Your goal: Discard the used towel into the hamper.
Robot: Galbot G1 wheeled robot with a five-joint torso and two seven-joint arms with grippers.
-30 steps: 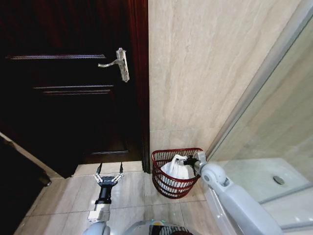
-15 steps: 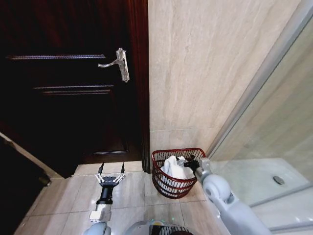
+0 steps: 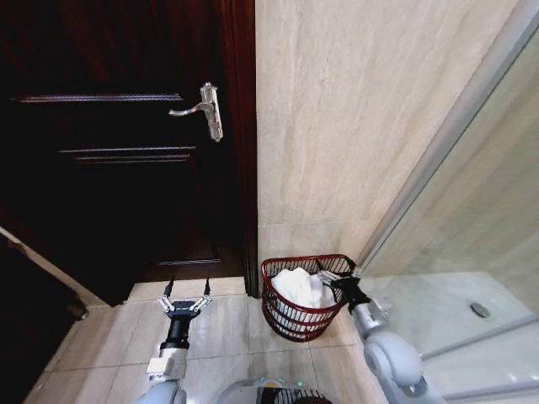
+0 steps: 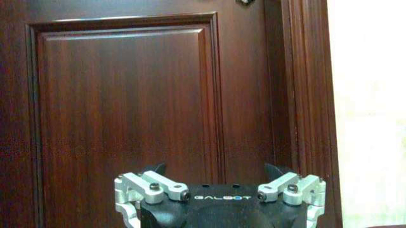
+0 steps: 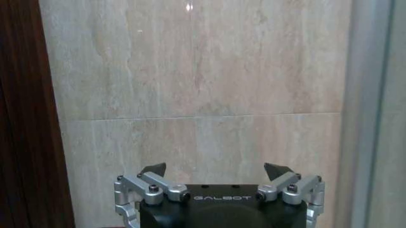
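Towel (image 3: 296,286) sits in hamper (image 3: 290,321); right gripper (image 3: 337,280) wide open, empty — lift clear of the rim, left gripper (image 3: 186,300) open, idle by the door (image 3: 126,168).

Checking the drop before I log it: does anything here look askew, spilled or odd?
Nothing stands out. The white towel lies inside the hamper, which stands upright by the wall. The right hand is open at its rim; the left hand is open over the floor.

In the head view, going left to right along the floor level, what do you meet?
Left gripper, jaws open over the floor tiles → hamper with the white towel inside → right gripper, jaws open at the hamper's right rim → shower floor drain.
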